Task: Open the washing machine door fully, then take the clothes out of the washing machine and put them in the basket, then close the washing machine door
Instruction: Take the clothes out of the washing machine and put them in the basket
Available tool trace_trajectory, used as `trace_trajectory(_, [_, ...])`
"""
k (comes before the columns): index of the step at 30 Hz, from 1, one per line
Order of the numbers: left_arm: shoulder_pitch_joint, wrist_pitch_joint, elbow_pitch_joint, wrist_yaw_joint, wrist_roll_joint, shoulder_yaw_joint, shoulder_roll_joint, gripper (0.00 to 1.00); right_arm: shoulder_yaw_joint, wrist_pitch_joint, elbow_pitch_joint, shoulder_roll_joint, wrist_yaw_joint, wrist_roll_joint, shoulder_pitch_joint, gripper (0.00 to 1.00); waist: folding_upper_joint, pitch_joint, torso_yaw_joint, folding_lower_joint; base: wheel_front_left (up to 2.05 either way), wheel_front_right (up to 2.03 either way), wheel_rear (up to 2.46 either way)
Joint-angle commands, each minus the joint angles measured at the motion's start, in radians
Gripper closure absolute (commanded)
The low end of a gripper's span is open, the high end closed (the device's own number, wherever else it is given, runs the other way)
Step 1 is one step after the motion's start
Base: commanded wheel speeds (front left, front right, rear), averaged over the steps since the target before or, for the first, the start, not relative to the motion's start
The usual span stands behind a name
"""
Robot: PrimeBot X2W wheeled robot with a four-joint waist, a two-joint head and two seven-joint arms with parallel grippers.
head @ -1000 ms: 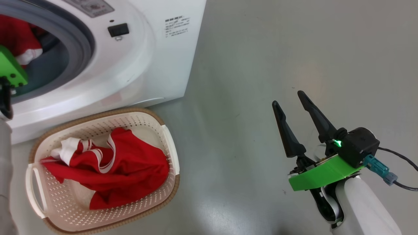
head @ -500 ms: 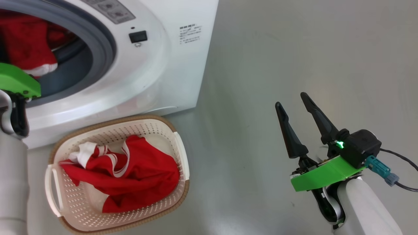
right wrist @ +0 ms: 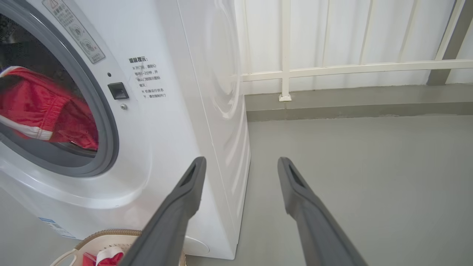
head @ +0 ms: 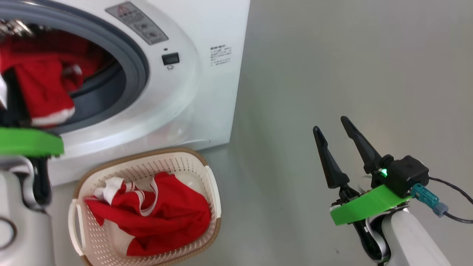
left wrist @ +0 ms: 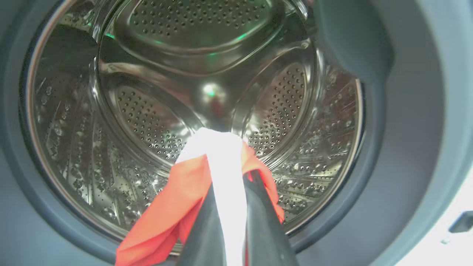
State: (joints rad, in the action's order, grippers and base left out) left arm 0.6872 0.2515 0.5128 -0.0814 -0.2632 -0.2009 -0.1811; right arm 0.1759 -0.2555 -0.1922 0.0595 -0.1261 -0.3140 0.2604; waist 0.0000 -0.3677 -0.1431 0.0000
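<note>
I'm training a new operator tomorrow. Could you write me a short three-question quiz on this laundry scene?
1. True or false: the right gripper holds clothing.
2. The left gripper is shut on: A) the basket rim, B) a red and white garment, C) nothing.
3. Fill in: another red garment lies in the ____ on the floor by the washing machine.
Key: 1 false, it is open and empty; 2 B; 3 basket.

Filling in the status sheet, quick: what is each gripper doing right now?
Left gripper: shut on the red garment.
Right gripper: open, holding nothing.
</note>
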Motion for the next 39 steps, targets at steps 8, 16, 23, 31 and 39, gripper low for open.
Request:
trace_trajectory(8, [-0.164, 0.010, -0.192, -0.023, 0.030, -0.055, 0.010, 1.00, 0.017, -0.006, 0.007, 0.003, -0.005, -0.006, -0.047, 0.00, 0.0000, 0.122, 0.004, 0.0000, 0.00, 0.00, 0.00])
trace_trajectory(16, [-0.306, 0.010, -0.373, -0.030, 0.043, -0.073, 0.050, 1.00, 0.009, -0.006, 0.000, 0.012, -0.005, -0.008, -0.085, 0.00, 0.0000, 0.185, 0.004, 0.0000, 0.00, 0.00, 0.00])
trace_trajectory(23, [-0.392, 0.010, -0.499, -0.026, 0.049, -0.070, 0.075, 1.00, -0.003, -0.006, -0.011, 0.017, -0.005, -0.013, -0.111, 0.00, 0.0000, 0.229, 0.009, 0.0000, 0.00, 0.00, 0.00])
trace_trajectory(31, [-0.491, 0.008, -0.676, -0.014, 0.031, -0.029, 0.108, 1.00, -0.008, -0.006, -0.010, 0.014, -0.005, -0.016, -0.130, 0.00, 0.0000, 0.252, 0.016, 0.0000, 0.00, 0.00, 0.00])
trace_trajectory(39, [-0.554, -0.037, -0.658, 0.026, -0.040, 0.040, 0.126, 1.00, -0.003, -0.006, -0.004, 0.011, -0.005, -0.017, -0.116, 0.00, 0.0000, 0.199, 0.027, 0.0000, 0.00, 0.00, 0.00])
